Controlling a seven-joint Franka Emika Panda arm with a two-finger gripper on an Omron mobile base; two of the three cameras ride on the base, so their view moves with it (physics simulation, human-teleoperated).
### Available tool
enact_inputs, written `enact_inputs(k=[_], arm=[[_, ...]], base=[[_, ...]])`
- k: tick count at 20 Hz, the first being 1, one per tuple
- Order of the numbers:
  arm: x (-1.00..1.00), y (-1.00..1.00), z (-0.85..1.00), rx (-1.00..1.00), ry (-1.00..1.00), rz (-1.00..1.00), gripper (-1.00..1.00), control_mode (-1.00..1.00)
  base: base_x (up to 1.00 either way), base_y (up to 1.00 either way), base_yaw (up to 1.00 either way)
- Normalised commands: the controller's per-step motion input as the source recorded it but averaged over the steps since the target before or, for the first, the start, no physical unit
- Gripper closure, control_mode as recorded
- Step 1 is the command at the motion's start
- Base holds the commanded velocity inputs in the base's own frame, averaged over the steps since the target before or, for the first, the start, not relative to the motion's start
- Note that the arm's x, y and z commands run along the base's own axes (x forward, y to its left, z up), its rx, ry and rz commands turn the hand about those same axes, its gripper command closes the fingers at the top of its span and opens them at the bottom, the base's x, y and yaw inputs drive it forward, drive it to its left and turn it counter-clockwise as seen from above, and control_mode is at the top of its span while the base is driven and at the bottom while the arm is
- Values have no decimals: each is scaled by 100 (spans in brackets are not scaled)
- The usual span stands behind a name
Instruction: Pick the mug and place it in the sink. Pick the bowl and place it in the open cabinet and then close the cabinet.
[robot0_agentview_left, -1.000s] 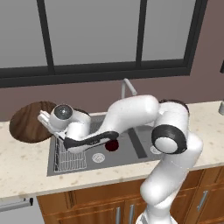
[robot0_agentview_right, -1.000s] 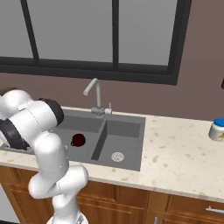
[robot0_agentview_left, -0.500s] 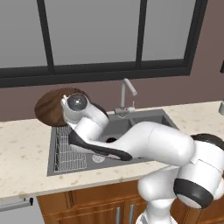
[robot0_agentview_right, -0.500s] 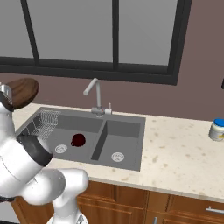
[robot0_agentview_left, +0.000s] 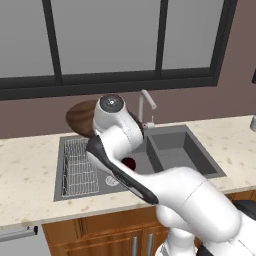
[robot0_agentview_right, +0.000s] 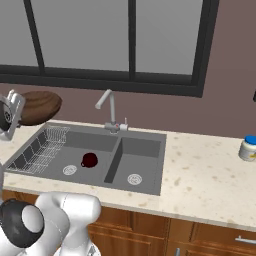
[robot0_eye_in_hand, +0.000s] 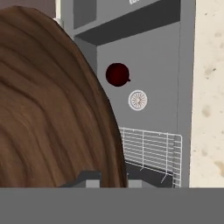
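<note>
The wide brown wood-grain bowl (robot0_agentview_left: 79, 118) hangs in the air over the back left of the sink (robot0_agentview_left: 210, 167), tilted on edge. My gripper (robot0_eye_in_hand: 111, 178) is shut on the bowl's rim (robot0_eye_in_hand: 48, 109), which blocks most of the hand view. From the right base the bowl (robot0_agentview_right: 39, 106) shows beside my hand at the left edge. The small maroon mug (robot0_agentview_left: 129, 163) lies in the left basin near the drain, also seen as mug (robot0_agentview_right: 89, 160) and mug (robot0_eye_in_hand: 117, 74). The cabinet is under the counter.
A wire rack (robot0_agentview_left: 80, 167) fills the left side of the left basin. The silver faucet (robot0_agentview_right: 107, 107) stands behind the basin divider, right of the bowl. A blue-lidded jar (robot0_agentview_right: 248, 148) sits on the counter far right. A dark-framed window runs behind.
The arm has carried the bowl up off the left counter and rightward, over the sink's back left corner. The mug has stayed in the basin.
</note>
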Motion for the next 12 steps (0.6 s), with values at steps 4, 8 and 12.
enact_inputs(k=[4, 8, 12], arm=[[-38, -13, 4, 5, 0, 10, 100, -100], [-33, -26, 11, 6, 1, 20, 100, -100], [-8, -22, 21, 9, 16, 18, 100, -100]], base=[[0, 0, 0], [0, 0, 0], [0, 0, 0]])
